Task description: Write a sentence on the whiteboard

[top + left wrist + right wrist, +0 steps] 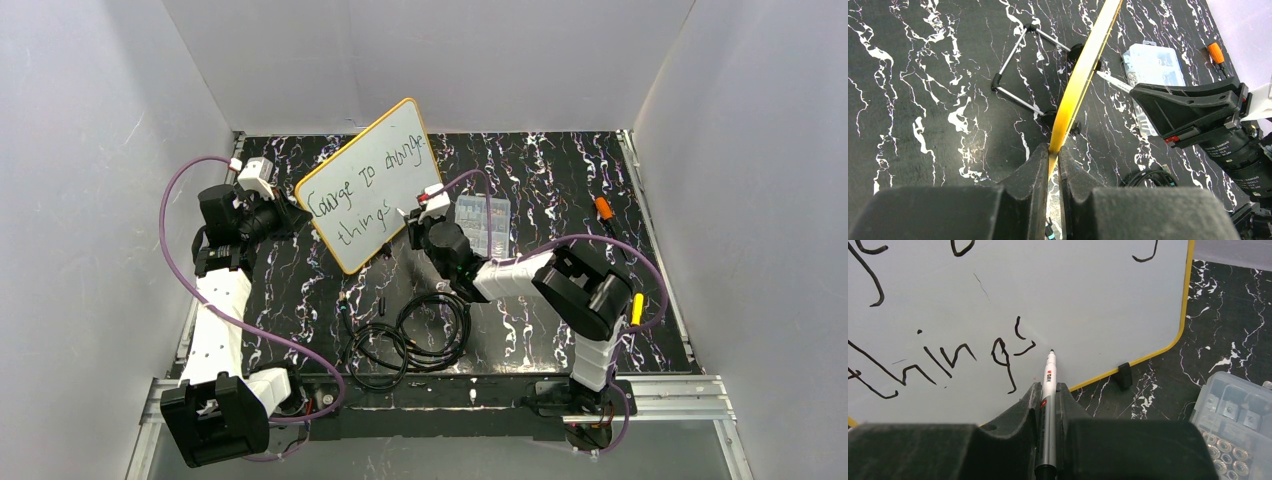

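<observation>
The whiteboard (385,165), white with a yellow rim, stands tilted on edge at the back of the table. The sentence (365,190) runs over it in two dark handwritten lines, "Courage to change" above "things". My left gripper (1053,152) is shut on the whiteboard's yellow rim (1083,75), seen edge-on. My right gripper (1048,387) is shut on a silver-white marker (1049,375). Its black tip points at the board (1073,300) just right of the last letter of "things" (948,360). Whether the tip touches I cannot tell.
A clear compartmented parts box (483,225) lies right of the board, close to the right wrist. Black cable coils (405,340) lie near the front. An orange-handled tool (605,208) lies at the right. A wire stand (1023,65) rests behind the board. White walls enclose the table.
</observation>
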Action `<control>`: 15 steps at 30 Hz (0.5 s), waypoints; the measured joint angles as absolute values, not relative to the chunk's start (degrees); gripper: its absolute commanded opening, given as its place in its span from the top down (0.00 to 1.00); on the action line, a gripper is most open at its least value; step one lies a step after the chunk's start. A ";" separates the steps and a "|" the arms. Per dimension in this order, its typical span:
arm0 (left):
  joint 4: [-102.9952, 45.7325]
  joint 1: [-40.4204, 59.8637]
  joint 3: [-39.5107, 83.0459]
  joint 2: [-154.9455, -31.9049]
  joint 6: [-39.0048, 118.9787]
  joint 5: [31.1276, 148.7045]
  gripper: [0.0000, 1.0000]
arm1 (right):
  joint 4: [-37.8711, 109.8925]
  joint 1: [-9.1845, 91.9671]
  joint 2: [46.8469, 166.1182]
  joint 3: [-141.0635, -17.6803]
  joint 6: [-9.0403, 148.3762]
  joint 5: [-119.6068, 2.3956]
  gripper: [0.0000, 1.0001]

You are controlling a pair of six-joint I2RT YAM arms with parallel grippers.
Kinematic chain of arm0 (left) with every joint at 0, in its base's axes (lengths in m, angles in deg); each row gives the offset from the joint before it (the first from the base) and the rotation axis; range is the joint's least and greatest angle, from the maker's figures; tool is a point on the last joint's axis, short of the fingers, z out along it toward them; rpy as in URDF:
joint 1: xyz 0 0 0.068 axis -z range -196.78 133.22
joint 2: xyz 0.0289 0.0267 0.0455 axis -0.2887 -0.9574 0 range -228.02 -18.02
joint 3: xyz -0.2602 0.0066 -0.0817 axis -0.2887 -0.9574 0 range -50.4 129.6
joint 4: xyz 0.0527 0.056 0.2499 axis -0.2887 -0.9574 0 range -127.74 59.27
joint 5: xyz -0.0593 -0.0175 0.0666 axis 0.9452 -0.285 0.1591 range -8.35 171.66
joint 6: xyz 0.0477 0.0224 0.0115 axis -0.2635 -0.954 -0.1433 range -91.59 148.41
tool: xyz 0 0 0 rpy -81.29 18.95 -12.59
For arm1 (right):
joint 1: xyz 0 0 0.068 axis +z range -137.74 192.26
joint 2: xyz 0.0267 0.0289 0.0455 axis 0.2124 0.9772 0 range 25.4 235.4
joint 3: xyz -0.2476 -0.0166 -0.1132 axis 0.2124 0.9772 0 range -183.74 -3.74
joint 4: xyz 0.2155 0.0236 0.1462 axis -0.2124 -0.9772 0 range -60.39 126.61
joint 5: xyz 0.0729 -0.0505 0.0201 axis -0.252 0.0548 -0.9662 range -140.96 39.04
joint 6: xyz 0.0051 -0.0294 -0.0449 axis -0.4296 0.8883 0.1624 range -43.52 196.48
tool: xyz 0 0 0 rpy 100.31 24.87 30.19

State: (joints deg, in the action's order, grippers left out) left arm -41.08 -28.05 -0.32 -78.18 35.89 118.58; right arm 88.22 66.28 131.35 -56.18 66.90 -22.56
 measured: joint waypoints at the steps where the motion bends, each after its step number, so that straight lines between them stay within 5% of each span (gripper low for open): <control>1: -41.08 -28.05 -0.32 -78.18 35.89 118.58 1.00 | 88.22 66.28 131.59 -56.29 66.79 -22.65 0.99; 15: -41.04 -28.05 -0.32 -78.18 35.89 118.54 1.00 | 88.20 66.28 132.01 -57.23 66.70 -22.82 0.99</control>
